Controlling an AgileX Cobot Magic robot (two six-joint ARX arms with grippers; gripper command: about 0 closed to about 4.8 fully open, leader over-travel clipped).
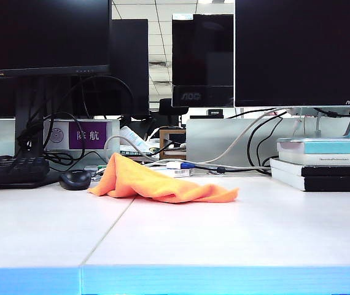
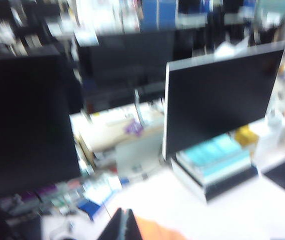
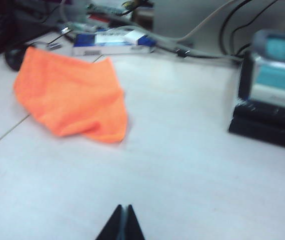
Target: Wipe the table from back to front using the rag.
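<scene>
Rag (image 1: 156,182) lies crumpled on the table (image 1: 224,233) toward the back, straddling the thin dark seam line (image 1: 110,228), one corner raised in a peak on its left side. It sits just beside a black mouse (image 1: 75,179) and near a keyboard (image 1: 12,170); cables (image 1: 236,166) and a small blue-and-white box (image 1: 178,169) lie behind it. Stack of books (image 1: 322,165) stands well apart to the right, under a monitor (image 1: 303,52). Neither arm shows in the exterior view. Right gripper (image 3: 122,222): jaws pressed together, nothing held; it sits over bare table on the near side of the rag, apart from it, with the books off to one side. Left gripper (image 2: 124,225): jaws likewise closed with nothing between them; the view is blurred and looks out over the monitors and books, an orange edge of the rag showing just beside the tips. They do not touch it.
</scene>
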